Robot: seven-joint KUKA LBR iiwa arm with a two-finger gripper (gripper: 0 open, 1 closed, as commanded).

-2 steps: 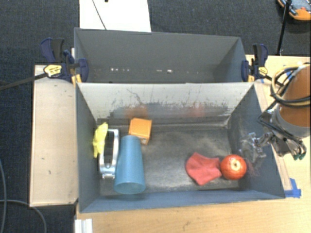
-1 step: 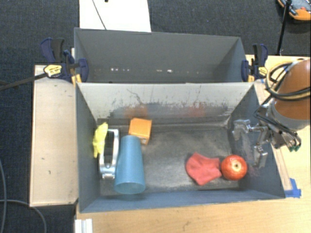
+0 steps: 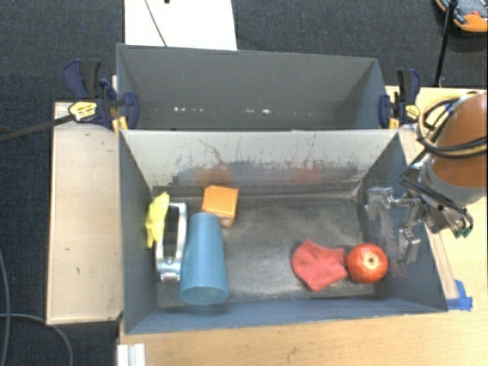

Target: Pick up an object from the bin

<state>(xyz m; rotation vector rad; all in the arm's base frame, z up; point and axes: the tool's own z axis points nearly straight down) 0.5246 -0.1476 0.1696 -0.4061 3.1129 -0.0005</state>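
the task is barely begun, by the look of it: nothing is lifted, and every loose thing lies on the floor of the grey metal bin (image 3: 252, 90). the arm (image 3: 457, 151), with its orange cover and black cables, reaches in over the right wall, and its tool (image 3: 393, 231) hangs low in the right end of the bin, its two fingers seemingly apart with nothing between them. a blue cup (image 3: 204, 259) lies on its side at the left front, well apart from the tool. a crumpled red cloth (image 3: 316, 265) lies at the front right, touching a red apple (image 3: 367, 264). the apple sits just beside and below the tool, the nearest thing to it, so it looks the likely pick; closing round it and lifting are left to do. a small orange block (image 3: 220, 202) rests near the back, and a yellow piece (image 3: 158, 218) and a silver piece (image 3: 172, 242) lie by the left wall. the bin floor is scuffed and scratched; the bin stands on a pale bench (image 3: 267, 349) over dark carpet (image 3: 46, 21).
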